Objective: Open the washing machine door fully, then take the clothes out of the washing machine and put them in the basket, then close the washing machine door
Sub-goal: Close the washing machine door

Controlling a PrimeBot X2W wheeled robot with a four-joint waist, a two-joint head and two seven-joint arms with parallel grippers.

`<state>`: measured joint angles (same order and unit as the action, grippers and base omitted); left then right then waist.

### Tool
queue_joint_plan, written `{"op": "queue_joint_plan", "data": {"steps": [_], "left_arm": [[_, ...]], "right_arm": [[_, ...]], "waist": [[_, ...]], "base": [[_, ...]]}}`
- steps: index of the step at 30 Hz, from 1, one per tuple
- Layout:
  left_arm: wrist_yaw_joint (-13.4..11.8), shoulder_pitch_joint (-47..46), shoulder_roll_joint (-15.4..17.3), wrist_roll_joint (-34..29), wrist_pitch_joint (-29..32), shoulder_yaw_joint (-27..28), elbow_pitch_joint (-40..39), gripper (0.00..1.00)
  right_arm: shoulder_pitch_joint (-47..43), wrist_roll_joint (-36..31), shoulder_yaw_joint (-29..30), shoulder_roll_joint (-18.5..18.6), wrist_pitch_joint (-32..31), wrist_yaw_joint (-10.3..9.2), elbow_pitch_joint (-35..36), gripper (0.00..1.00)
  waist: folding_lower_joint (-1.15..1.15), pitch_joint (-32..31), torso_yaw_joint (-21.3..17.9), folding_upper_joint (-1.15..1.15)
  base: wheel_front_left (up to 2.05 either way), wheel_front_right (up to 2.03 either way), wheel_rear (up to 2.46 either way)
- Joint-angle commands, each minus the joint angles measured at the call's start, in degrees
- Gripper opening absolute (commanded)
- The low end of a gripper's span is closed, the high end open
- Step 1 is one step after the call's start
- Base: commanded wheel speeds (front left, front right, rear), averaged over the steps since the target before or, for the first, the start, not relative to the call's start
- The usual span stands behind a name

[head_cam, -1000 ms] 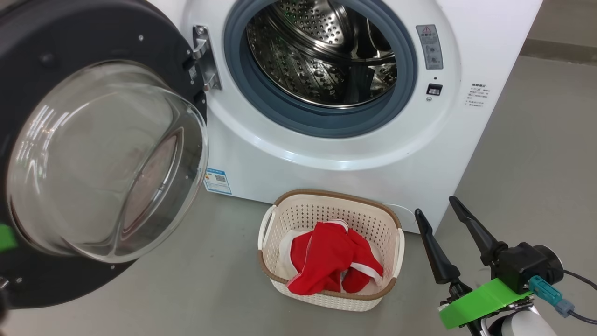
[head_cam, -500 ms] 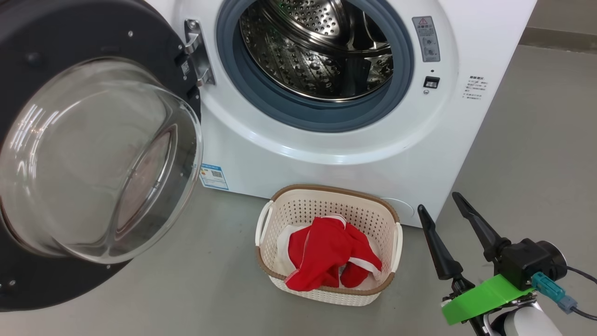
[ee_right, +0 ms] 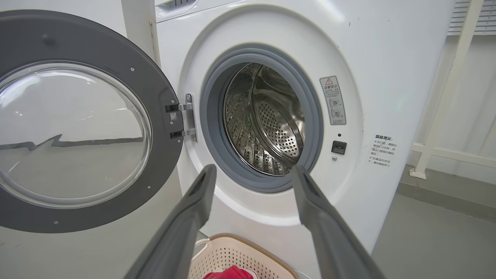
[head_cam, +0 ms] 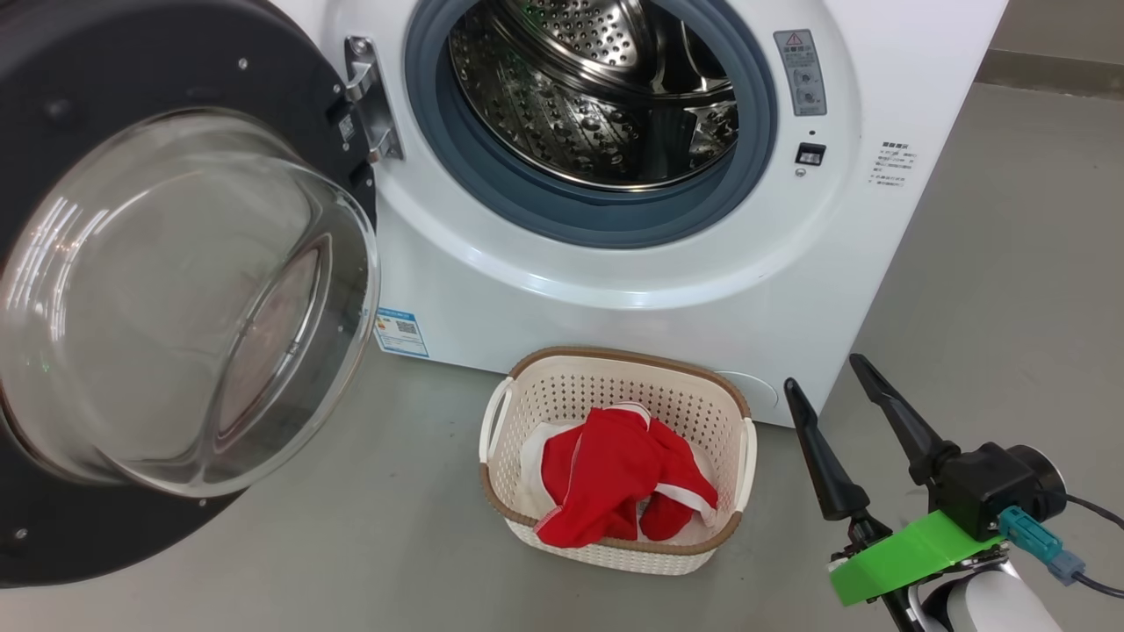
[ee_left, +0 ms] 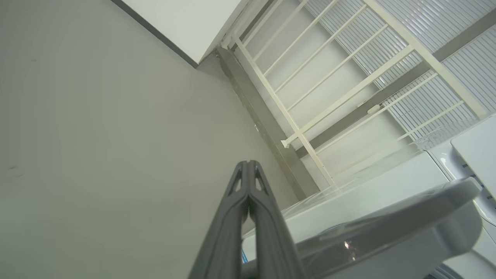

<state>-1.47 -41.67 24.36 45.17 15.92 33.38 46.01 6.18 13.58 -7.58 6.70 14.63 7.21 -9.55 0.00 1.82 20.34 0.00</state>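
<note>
The washing machine (head_cam: pixel 667 290) stands with its door (head_cam: pixel 53 535) swung wide to the left, glass bowl (head_cam: pixel 176 298) facing me. Its steel drum (head_cam: pixel 597 96) shows bare metal. On the floor in front sits the basket (head_cam: pixel 615 377), holding the red clothes (head_cam: pixel 619 478) with white trim. My right gripper (head_cam: pixel 821 373) hangs open and empty to the right of the basket; in the right wrist view the right gripper (ee_right: pixel 254 170) points at the drum (ee_right: pixel 267 120) above the basket (ee_right: pixel 232 252). My left gripper (ee_left: pixel 248 166) is shut on nothing, beside the door's grey edge (ee_left: pixel 387 236).
Grey floor (head_cam: pixel 1010 263) spreads to the right of the machine and in front of the basket. A cream metal railing (ee_left: pixel 310 89) and a wall stand behind the machine. The open door takes up the left side of the head view.
The head camera has shifted a little, so the machine sits slightly higher and further left. A green part at the left edge is gone. The right gripper has stayed still.
</note>
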Motion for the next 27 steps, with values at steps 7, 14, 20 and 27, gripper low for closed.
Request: {"op": "queue_joint_plan", "data": {"steps": [7,14,20,27], "left_arm": [[3.21,-2.97,2.97,7.04,7.65,4.00,1.89,0.00],[6.24,-0.71,-0.34,13.67,16.13,6.18,0.59,0.00],[7.08,3.05,-2.74,16.23,20.93,6.48,-3.68,0.00],[6.63,7.26,-6.95,18.55,24.00,7.03,-10.82,0.00]], "right_arm": [[2.43,-0.28,-1.62,0.18,0.37,0.28,1.13,1.00],[1.00,0.19,-0.75,-0.01,0.37,0.28,1.15,1.00],[0.17,0.16,-0.23,-0.32,0.37,0.28,1.03,1.00],[-0.38,0.14,-0.13,-0.86,0.37,0.28,0.83,1.00]], "waist": [[0.00,0.09,-0.72,0.00],[0.00,-0.47,-0.76,0.00],[0.00,-1.30,-0.83,0.00],[0.00,-2.12,-1.01,0.00]], "base": [[0.00,0.00,0.00],[0.00,0.00,0.00],[0.00,0.00,0.00],[0.00,0.00,0.00]]}}
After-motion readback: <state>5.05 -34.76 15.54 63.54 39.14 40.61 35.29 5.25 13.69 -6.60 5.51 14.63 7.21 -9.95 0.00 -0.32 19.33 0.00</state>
